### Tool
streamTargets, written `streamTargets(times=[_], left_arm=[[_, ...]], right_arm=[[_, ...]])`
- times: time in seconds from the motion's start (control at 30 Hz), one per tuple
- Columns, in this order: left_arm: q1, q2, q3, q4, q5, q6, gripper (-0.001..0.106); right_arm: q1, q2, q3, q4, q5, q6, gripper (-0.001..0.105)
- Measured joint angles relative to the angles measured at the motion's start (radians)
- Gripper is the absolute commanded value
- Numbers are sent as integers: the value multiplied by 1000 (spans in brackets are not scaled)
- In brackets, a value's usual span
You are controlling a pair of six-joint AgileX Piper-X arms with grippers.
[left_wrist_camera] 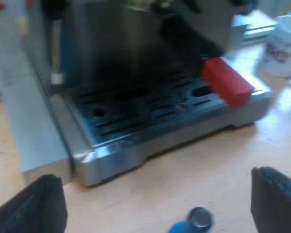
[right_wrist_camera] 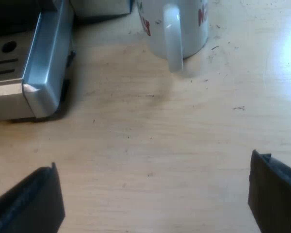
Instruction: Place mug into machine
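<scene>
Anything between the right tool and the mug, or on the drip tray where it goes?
Nothing visible between the right tool and the mug, just bare table. The drip tray carries nothing, but the red handle end juts over its corner nearest the mug, so entry may be tight.

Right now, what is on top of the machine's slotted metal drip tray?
Nothing visible rests on the slotted steel drip tray; the holder handle's red end hangs above it. The white mug with red print stands on the wooden table. The tray's rear is lost in shadow.
</scene>
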Motion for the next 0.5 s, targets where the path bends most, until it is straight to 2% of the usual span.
streamTargets(times=[0.13,0.17,0.2,0.33,0.5], left_arm=[[-39,18,0,-13,49,0,80],[-73,55,0,-20,117,-2,80],[-89,70,0,-25,141,-1,80],[-150,143,3,-83,187,2,80],[-190,199,46,-189,192,9,80]], right_arm=[[2,64,-22,-2,0,0,79],[2,100,-27,-3,0,0,79],[2,121,-27,-5,0,0,79],[2,204,-27,-5,-2,-20,79],[2,268,-27,-66,-2,-85,79]])
